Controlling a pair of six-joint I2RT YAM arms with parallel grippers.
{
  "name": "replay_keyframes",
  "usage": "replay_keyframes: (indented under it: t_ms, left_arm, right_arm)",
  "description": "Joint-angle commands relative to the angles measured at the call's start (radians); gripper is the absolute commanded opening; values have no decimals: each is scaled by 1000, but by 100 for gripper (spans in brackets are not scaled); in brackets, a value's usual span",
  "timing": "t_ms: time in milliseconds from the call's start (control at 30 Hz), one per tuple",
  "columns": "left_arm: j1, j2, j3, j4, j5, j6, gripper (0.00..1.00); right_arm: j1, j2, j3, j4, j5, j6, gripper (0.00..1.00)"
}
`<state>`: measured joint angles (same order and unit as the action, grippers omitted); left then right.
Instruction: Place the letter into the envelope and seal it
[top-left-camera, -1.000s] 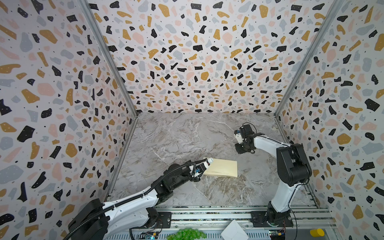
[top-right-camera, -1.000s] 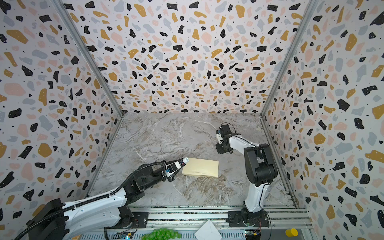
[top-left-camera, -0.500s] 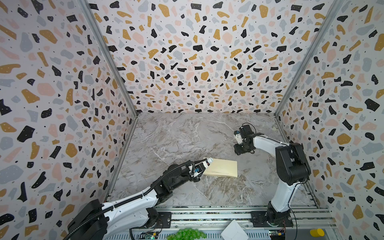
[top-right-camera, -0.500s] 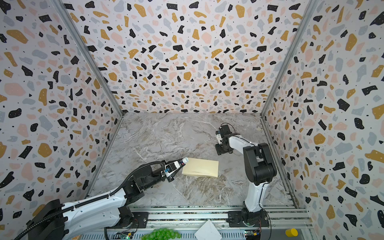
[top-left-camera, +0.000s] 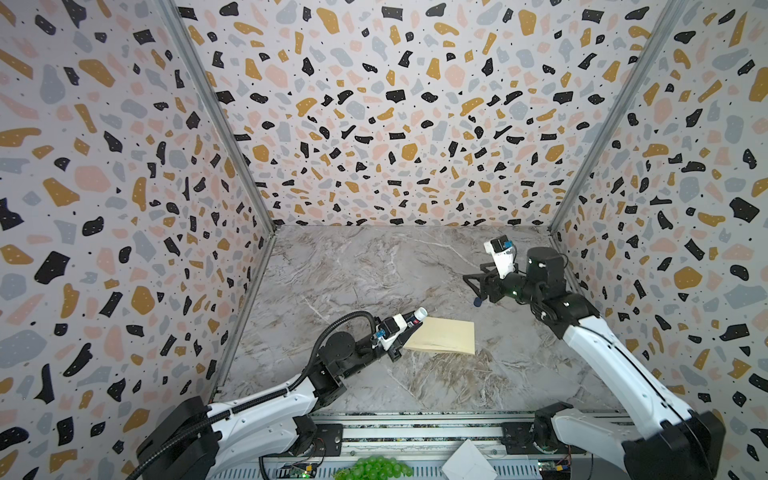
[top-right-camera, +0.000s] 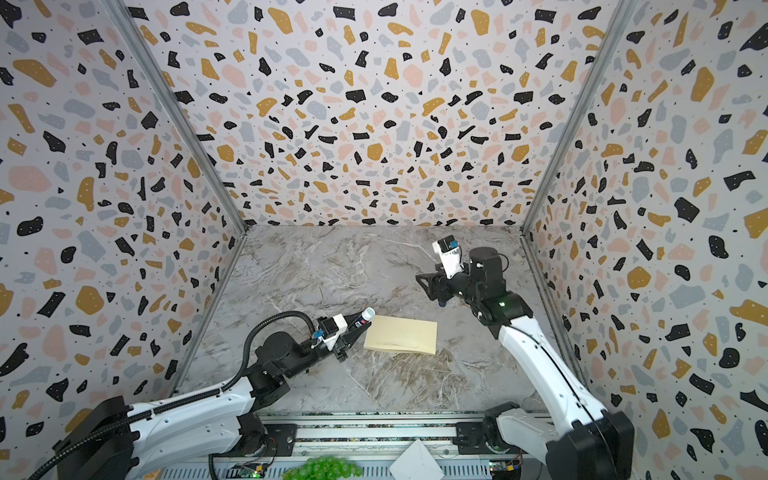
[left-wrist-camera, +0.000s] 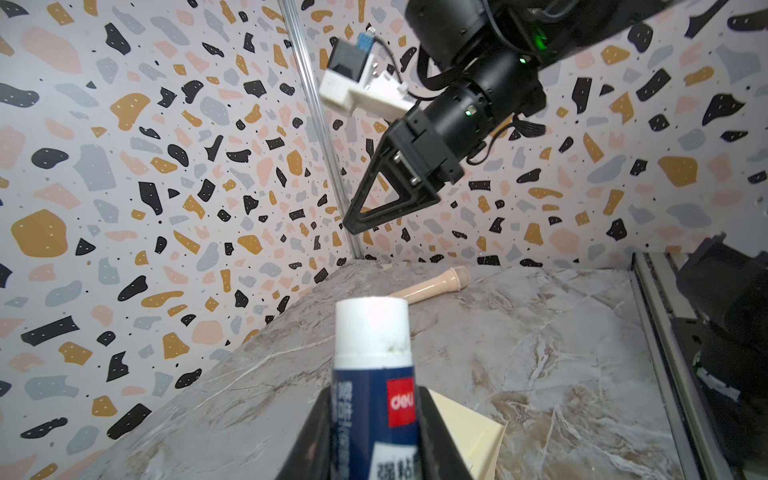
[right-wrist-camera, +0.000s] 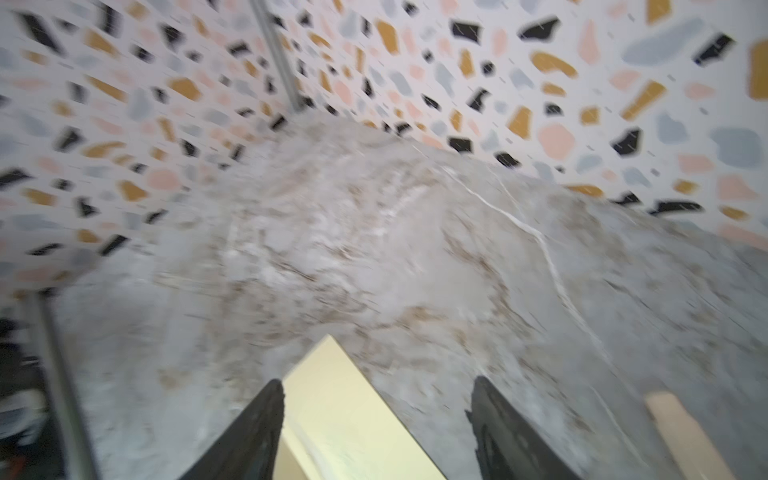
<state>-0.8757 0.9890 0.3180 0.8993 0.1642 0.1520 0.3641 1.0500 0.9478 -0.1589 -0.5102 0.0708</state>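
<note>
Left wrist view: the left gripper is clamping a glue stick, with the white end pointing out past the tips and the blue body with its red label sitting between the fingers. The envelope is lying flat on the table, just ahead of that gripper's tips. In both top views the stick's white end is sitting at the envelope corner nearest the left gripper; whether they are touching cannot be told. The right gripper is hanging above the table, well apart from the envelope and on its far side from the left gripper, tips angled down. Right wrist view, blurred: the right gripper is standing with its fingers wide apart, table and envelope showing through the gap. A small blue thing is showing just under those tips; contact unclear. A wooden rod is lying on the table beside the right gripper.
</note>
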Motion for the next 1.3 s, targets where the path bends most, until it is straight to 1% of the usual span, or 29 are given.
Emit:
replay_keyframes:
  t_ms: [0,100,233,367,467,633,700,767,800,1000,1100,1200,1267]
  left_arm:
    - [2,17,-10,167,21,-84,0]
    - [2,32,0,176,31,-100,0]
    - [2,39,6,194,31,-105,0]
    - [2,52,15,187,28,-92,0]
    - [2,61,19,190,42,-91,0]
    - [3,70,17,195,52,-95,0]
    - [3,67,15,197,50,-98,0]
    - [2,60,15,197,49,-98,0]
    - [2,58,14,197,46,-95,0]
    - [2,40,7,193,37,-92,0]
    - [3,42,6,191,31,-86,0]
    - [3,45,9,190,28,-85,0]
    - [2,49,10,189,25,-83,0]
  right_arm:
    - [81,-69,-78,201,-207,133,77]
    - [193,-89,-88,255,-172,171,81]
    - [321,-54,-59,206,-93,141,84]
    - [383,-24,-55,219,-85,125,84]
    - [396,-3,-60,243,-86,128,84]
    - [400,21,-70,309,-120,160,74]
    - [401,32,-68,311,-127,162,69]
    - [403,46,-62,306,-137,162,61]
    - [404,49,-61,304,-142,161,59]
    - [406,48,-79,301,-125,162,58]
    - [406,47,-84,308,-128,168,45]
    - [406,59,-81,313,-157,176,37]
    - [406,65,-80,317,-173,178,30]
